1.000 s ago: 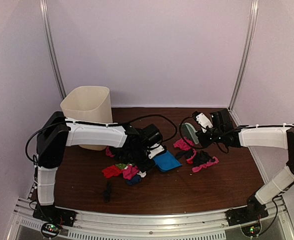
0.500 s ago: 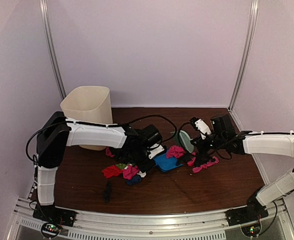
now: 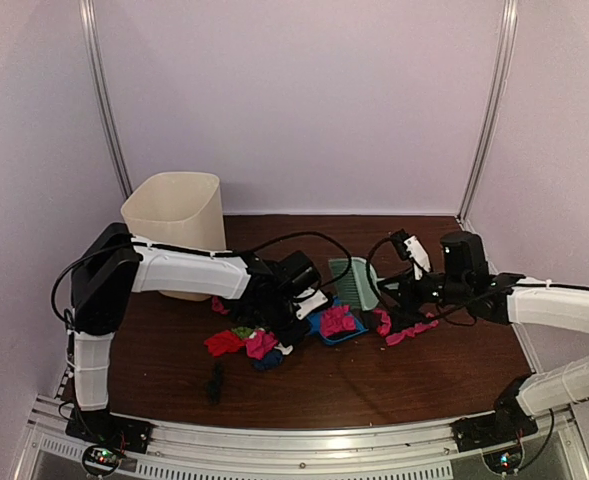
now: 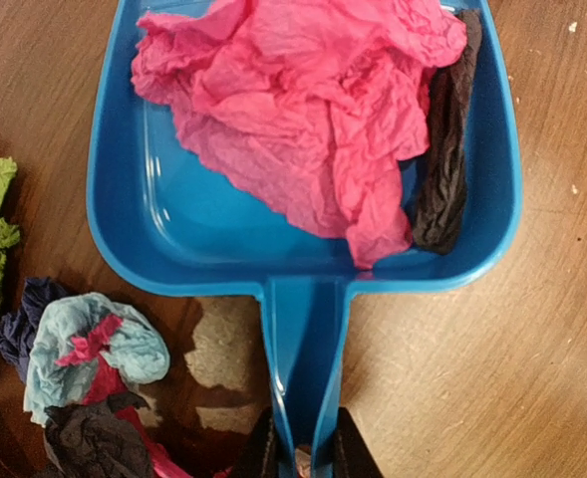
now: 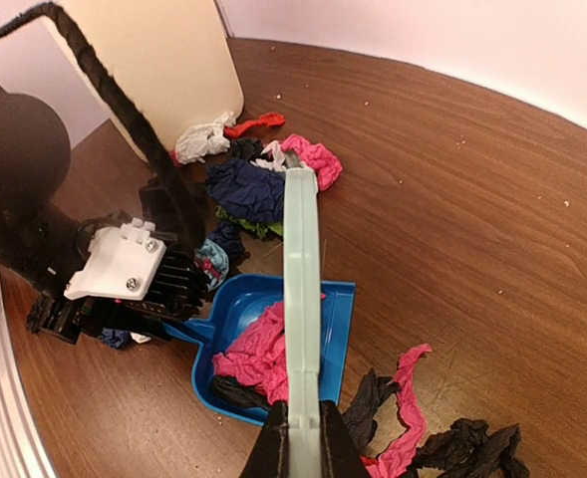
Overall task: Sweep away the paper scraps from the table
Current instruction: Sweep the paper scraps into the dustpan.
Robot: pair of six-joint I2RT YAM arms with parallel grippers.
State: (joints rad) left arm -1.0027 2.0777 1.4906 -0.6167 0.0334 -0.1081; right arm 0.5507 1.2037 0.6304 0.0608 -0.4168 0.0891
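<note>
A big crumpled pink scrap (image 4: 303, 110) and a black scrap (image 4: 442, 149) lie inside the blue dustpan (image 4: 163, 219), which sits flat on the table (image 4: 532, 329) near its middle. More scraps (image 3: 246, 343), red, pink, green, dark blue and white, are heaped on the wood just left of the pan, beside its handle. A few pink and black bits (image 3: 409, 328) lie just right of its open mouth, and one dark bit (image 3: 215, 380) lies alone nearer the front rail. The left gripper (image 4: 305, 453) has its fingers drawn narrow on the end of the pan's handle. The pale green brush (image 5: 301, 289) is held near the pan's mouth; whether its bristles touch the paper cannot be told. The right gripper (image 5: 298, 443) pinches the brush handle, fingers tight together. A cream bin (image 3: 179, 220) stands at the far left of the table, behind the left arm and apart from the pan.
</note>
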